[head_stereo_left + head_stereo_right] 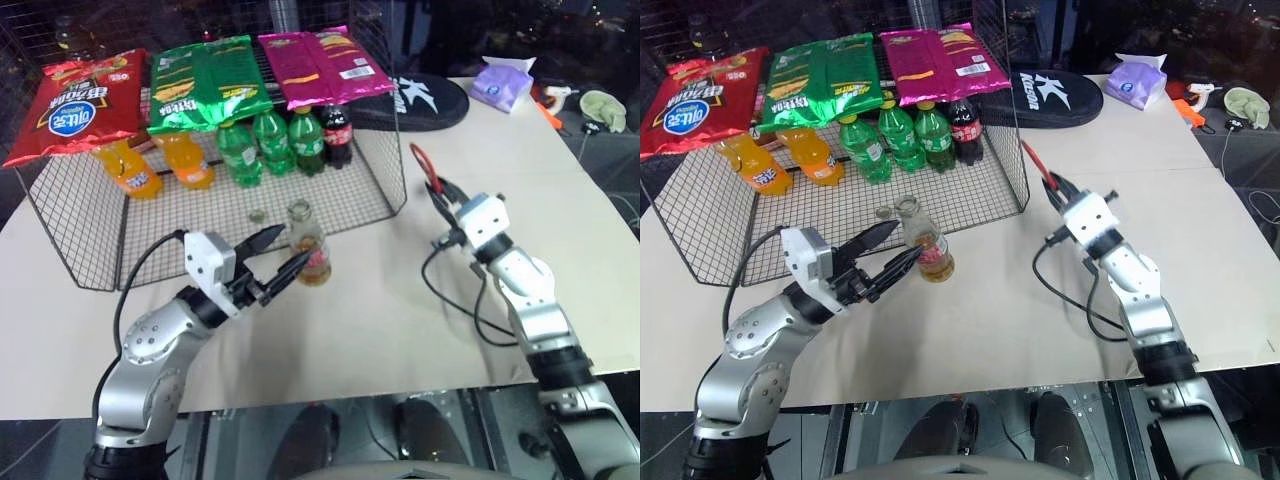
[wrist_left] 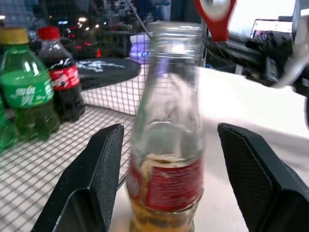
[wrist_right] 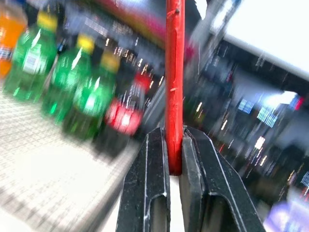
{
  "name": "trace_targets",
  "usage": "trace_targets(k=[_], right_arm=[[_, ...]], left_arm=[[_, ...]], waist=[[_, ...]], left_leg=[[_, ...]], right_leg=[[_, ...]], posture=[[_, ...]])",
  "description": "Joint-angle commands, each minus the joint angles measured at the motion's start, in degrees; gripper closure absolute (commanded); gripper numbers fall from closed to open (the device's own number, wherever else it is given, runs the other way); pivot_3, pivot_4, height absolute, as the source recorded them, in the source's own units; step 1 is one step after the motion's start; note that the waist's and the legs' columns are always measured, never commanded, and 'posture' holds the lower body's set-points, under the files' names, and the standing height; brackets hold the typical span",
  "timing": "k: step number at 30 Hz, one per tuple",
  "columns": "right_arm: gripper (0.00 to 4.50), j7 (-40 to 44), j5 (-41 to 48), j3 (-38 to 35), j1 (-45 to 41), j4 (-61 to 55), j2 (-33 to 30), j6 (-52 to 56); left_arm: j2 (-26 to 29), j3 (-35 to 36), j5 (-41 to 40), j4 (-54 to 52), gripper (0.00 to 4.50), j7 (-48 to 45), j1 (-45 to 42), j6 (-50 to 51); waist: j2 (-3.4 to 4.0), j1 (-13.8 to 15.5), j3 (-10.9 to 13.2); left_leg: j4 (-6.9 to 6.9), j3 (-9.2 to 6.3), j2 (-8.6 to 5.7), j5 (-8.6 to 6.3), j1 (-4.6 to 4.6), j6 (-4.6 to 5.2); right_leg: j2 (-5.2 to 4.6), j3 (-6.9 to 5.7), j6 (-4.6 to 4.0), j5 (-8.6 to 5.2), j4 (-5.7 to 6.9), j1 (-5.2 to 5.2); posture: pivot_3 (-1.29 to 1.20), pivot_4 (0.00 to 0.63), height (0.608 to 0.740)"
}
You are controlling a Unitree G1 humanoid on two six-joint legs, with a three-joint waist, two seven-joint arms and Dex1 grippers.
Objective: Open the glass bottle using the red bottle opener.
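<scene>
The glass bottle (image 1: 310, 248) stands upright on the tan table, just in front of the wire rack, with a red label and amber drink low inside. Its mouth (image 2: 175, 28) looks uncapped. My left gripper (image 1: 291, 247) is open, one finger (image 2: 104, 164) on each side of the bottle's lower body with a gap on both sides. Off to the right, my right gripper (image 1: 441, 192) is raised above the table and shut on the handle of the red bottle opener (image 1: 422, 165), which sticks up and away from the fingers (image 3: 175, 72).
A wire rack (image 1: 200, 215) behind the bottle holds green soda bottles (image 1: 270, 142), orange bottles (image 1: 150, 165), a cola bottle (image 1: 337, 135) and snack bags. A small round cap (image 1: 257, 214) lies on its mesh. A black pad (image 1: 420, 100) and purple tissue pack (image 1: 502, 85) lie far right.
</scene>
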Motion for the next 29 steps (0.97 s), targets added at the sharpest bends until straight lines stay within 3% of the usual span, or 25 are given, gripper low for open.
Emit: trace_targets(k=[1,6,10,16,22,29], right_arm=[[4.50,6.90,12.39,-0.62,5.08,-11.24,-1.51,14.80],[4.50,10.56,28.56,-0.79,12.97,-24.16,-6.05,40.17],[2.90,12.14,31.05,-2.28,15.41,-27.39,-8.68,45.73],[0.09,14.77,30.47,-7.73,20.24,-27.49,-12.30,45.80],[0.09,22.64,21.70,-12.63,29.47,-23.22,-16.28,29.30],[0.09,27.42,20.65,-17.15,34.08,-17.58,-14.15,17.87]], left_arm=[[0.72,1.80,-0.40,-2.59,1.32,-0.44,1.49,-0.95],[1.30,3.55,-0.12,-2.76,1.32,-1.31,5.80,-1.61],[1.47,5.34,1.87,-1.05,1.23,-1.69,10.49,-3.49],[2.28,7.90,3.58,0.81,1.23,-1.48,15.44,-3.65],[3.09,10.55,6.44,3.08,1.23,-1.94,21.14,-5.11],[3.21,12.96,7.47,3.33,1.23,-2.63,24.55,-6.90]], waist=[[0.03,-0.05,0.02],[0.06,-0.01,0.04],[0.06,0.14,0.04],[0.06,1.54,0.04],[0.03,1.73,0.04],[0.04,1.50,0.04]], left_leg=[[-0.02,0.00,0.02,0.00,0.00,0.00],[-0.03,-0.02,0.07,-0.02,0.01,0.03],[-0.04,-0.01,0.06,-0.04,0.01,0.06],[-0.04,-0.02,0.04,-0.08,0.00,0.14],[-0.04,0.02,0.01,-0.09,-0.02,0.15],[-0.03,0.03,0.07,-0.22,0.11,0.36]], right_leg=[[0.00,0.00,0.00,0.00,-0.02,0.01],[-0.04,-0.01,0.00,0.00,-0.07,0.05],[-0.08,-0.01,0.00,0.00,-0.12,0.06],[-0.05,-0.06,0.00,0.00,-0.16,0.08],[-0.06,-0.06,0.01,0.00,-0.24,0.11],[-0.06,-0.05,0.01,0.00,-0.20,0.24]], posture=[[0.00,0.150,0.740],[0.00,0.150,0.740],[0.00,0.150,0.740],[0.00,0.150,0.740],[0.00,0.150,0.740],[0.00,0.150,0.740]])
